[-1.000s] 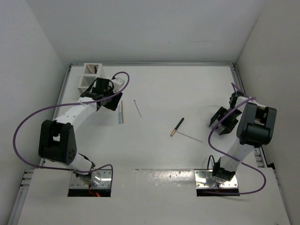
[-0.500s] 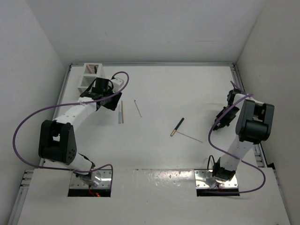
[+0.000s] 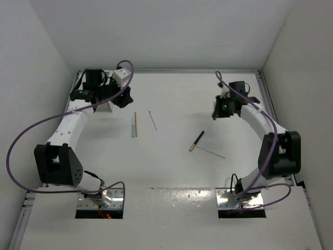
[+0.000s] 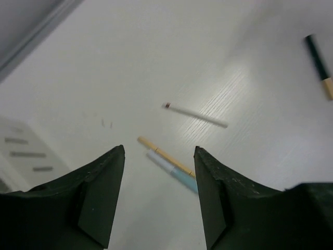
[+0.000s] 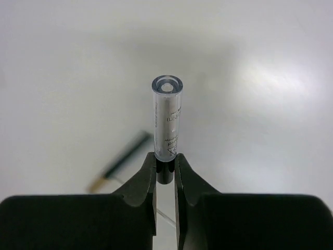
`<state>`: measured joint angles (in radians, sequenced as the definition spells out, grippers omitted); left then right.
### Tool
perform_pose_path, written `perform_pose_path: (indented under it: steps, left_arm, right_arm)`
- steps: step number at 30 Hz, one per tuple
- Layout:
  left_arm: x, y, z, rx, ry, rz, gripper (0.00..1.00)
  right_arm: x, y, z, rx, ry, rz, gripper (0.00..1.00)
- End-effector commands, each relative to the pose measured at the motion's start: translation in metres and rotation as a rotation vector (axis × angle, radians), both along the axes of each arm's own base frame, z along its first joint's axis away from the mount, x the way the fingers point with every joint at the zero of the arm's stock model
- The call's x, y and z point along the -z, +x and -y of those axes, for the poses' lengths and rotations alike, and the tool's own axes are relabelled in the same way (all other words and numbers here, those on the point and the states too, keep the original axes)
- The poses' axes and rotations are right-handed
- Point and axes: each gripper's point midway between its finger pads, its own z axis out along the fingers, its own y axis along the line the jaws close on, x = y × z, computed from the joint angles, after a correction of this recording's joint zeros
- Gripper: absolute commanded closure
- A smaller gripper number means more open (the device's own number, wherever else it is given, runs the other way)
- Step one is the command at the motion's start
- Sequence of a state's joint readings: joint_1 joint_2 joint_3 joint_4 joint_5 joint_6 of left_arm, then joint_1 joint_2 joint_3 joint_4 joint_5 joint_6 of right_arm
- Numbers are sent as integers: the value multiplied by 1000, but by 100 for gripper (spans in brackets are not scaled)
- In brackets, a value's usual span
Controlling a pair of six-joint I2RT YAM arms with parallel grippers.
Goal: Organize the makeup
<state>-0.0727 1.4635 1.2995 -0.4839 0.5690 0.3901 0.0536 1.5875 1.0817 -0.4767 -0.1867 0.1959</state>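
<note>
In the right wrist view my right gripper (image 5: 165,159) is shut on the dark base of a clear-capped makeup stick (image 5: 167,117) that points toward the camera, above the table. From above, that gripper (image 3: 220,110) hangs at the back right. My left gripper (image 4: 158,198) is open and empty, held above a tan stick (image 4: 165,156) and a pale blue stick (image 4: 174,171) lying side by side. A thin silvery-white stick (image 4: 195,114) lies beyond them. A black stick with a copper tip (image 3: 196,140) lies mid-table, also blurred below the right gripper (image 5: 122,164).
A white slotted rack (image 4: 21,151) stands at the back left, mostly hidden under the left arm in the top view. A thin wire-like stick (image 3: 210,152) lies right of the black one. White walls enclose the table on three sides.
The right gripper has shut on the clear-capped stick and swung from the right edge toward the back. The left arm has pulled back and left, over the rack corner.
</note>
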Motion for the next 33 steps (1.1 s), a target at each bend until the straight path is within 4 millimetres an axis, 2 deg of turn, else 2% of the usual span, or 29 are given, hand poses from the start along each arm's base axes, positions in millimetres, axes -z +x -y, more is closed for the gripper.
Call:
perform_pose_path:
  steps: [1,2,3,4,5,6,7,8,9,12,16,19,22,24,27,28,29,30,32,33]
  left_arm:
    - [-67,-40,59,413,-247,140,37]
    - [-75,-43,67,425,-291,131,36]
    - [-78,-44,75,397,-379,41,36]
    - [-92,-42,80,426,-419,81,36]
    - [-94,-41,85,428,-453,62,35]
    - [-97,-39,87,418,-480,57,35]
    - [-106,-38,88,401,-516,71,35]
    - [-106,-37,88,398,-526,72,33]
    - [-111,-40,88,401,-531,88,31]
    - [-113,-47,95,420,-537,85,29]
    - [-102,-62,102,449,-550,31,27]
    - [-95,-68,102,473,-531,33,27]
    - [-85,-71,102,476,-531,5,33]
    - [-84,-69,101,466,-529,8,33]
    - [-87,-70,101,457,-531,11,40]
    - [-84,-70,101,454,-531,2,45]
    - [-86,-70,101,455,-536,8,53]
    - [-89,-67,101,443,-541,16,55]
    - [-90,-64,102,426,-565,15,55]
    - [-93,-64,102,426,-573,17,52]
  right_arm:
    - [-111,32,-107,-437,198,448,100]
    - [-113,24,-123,-478,233,440,100]
    - [-131,31,-139,-521,256,507,100]
    - [-137,11,-179,-637,306,513,100]
    - [-153,13,-194,-679,326,575,100]
    - [-152,9,-206,-709,348,574,100]
    - [-158,-11,-234,-792,414,566,100]
    - [-173,-10,-246,-816,449,617,100]
    - [-169,-23,-265,-872,491,590,100]
    - [-181,-35,-294,-937,543,598,100]
    - [-180,-38,-316,-972,571,587,100]
    - [-182,-34,-319,-964,583,595,100]
    - [-184,-34,-323,-967,587,597,100]
    - [-185,-34,-325,-974,584,601,100]
    - [-183,-33,-325,-968,574,596,100]
    - [-182,-35,-326,-973,574,593,100]
    - [-183,-34,-326,-975,572,597,100]
    - [-182,-36,-327,-981,572,595,100]
    - [-180,-38,-329,-991,566,582,100]
    - [-178,-38,-330,-991,563,574,100]
